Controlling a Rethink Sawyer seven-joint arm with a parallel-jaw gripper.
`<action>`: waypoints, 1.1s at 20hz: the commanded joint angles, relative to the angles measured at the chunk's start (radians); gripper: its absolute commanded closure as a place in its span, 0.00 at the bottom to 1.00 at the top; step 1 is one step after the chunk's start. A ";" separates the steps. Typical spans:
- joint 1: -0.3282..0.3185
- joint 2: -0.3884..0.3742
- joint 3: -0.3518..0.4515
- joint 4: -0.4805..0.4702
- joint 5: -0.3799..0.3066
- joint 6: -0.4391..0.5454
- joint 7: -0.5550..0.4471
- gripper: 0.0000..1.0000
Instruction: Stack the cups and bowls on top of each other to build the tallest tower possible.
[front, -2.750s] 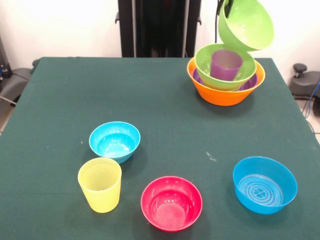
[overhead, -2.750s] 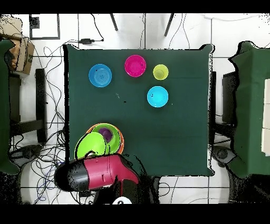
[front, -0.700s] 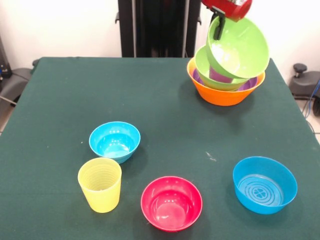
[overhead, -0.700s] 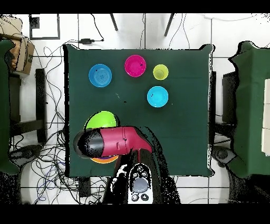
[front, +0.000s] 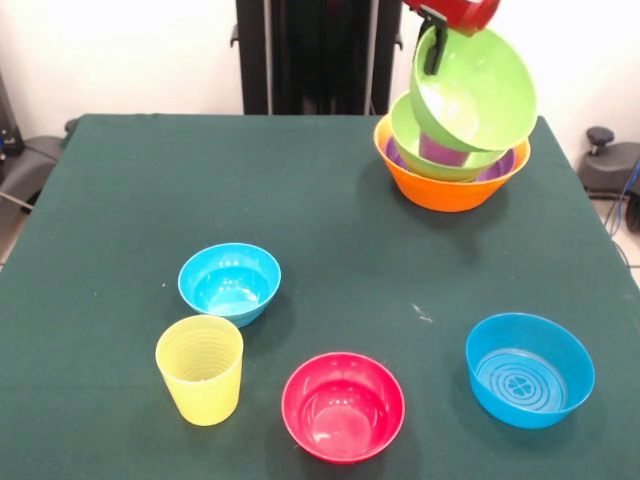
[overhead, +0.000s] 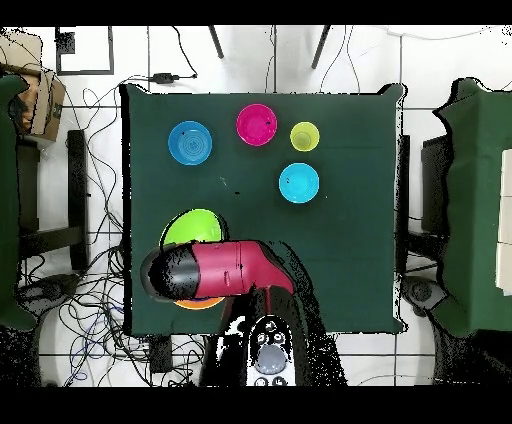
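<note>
Lime green, top bowl (front: 475, 88): tilted steeply, open side facing the front camera and partly up; its lower edge hangs in the air, out past the pile's front, its upper rim is up at the gripper.
Gripper (front: 434, 55): red and black, coming in at the top edge of the front view; one dark finger (front: 433, 58) lies against the inside of the tilted bowl's rim, so it is clamped on that rim.
Arm (overhead: 215, 270): seen from overhead, the red casing lies across the pile and hides most of it.
Tower (front: 450, 150): at the table's far side in the front view, right of the pedestal. Large orange bowl (front: 440, 185) is the base; a purple bowl's rim (front: 500, 166) shows inside it; a second lime green bowl (front: 430, 155) sits upright in that.
Purple cup (front: 440, 150): inside the second green bowl, mostly covered by the tilted one.
Table (front: 320, 200): dark green cloth.
Small blue bowl (front: 229, 282): upright, near side, left of centre.
Yellow cup (front: 200, 368): ribbed, upright, just in front of the small blue bowl.
Pink-red bowl (front: 343, 405): upright, at the near edge, right of the yellow cup.
Larger blue bowl (front: 529, 369): upright, near right, well apart from the rest.
</note>
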 joint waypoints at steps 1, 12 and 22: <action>-0.001 -0.016 0.071 0.052 -0.037 -0.038 -0.064 1.00; -0.049 0.000 0.095 0.075 -0.047 -0.052 -0.112 0.00; -0.022 -0.004 0.099 0.086 -0.050 -0.061 -0.082 0.00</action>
